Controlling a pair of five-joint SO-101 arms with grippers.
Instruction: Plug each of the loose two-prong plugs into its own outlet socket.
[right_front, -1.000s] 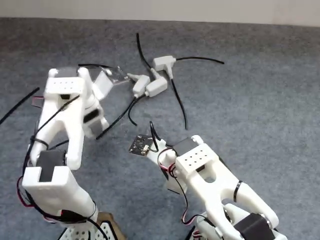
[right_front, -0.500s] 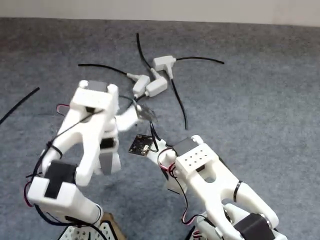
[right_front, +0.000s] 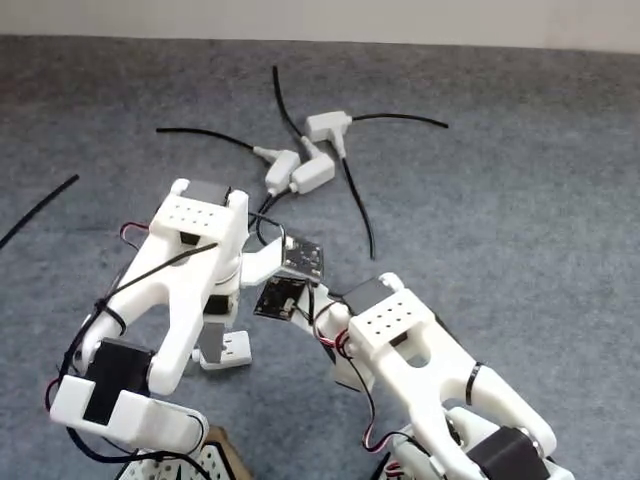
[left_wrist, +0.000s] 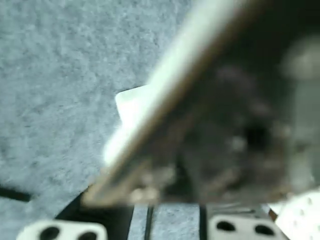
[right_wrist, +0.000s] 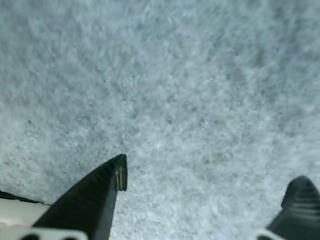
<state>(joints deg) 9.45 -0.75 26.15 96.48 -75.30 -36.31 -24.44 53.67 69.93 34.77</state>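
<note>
Grey felt covers the table (right_front: 520, 200). Near the middle of its far edge lie 3 white parts of the task. These are a T-shaped piece (right_front: 328, 126) and, just beside it on the near side, a larger block (right_front: 313, 174) and a smaller plug (right_front: 281, 163). The block and the smaller plug touch side by side. Black cords (right_front: 357, 205) run from them across the felt. I cannot tell whether any prongs sit inside a socket. 1 separate black cord (right_front: 40, 210) lies well apart, at the left edge.

The left arm (right_front: 190, 270) is folded over the near left part of the table, and its upper joint is near the smaller plug. The left gripper (right_front: 222, 342) hangs under this arm, pointing down at the felt. It is about half open, and a blurred dark shape (left_wrist: 225, 150) stands close before the left wrist camera.

The right arm (right_front: 420, 340) rises from the near edge, and its small camera board (right_front: 280, 297) is just beside the left arm's board (right_front: 303, 258). The right gripper (right_wrist: 210, 175) is spread wide, with its 2 black fingertips (right_wrist: 112, 182) far apart and bare felt between them.
</note>
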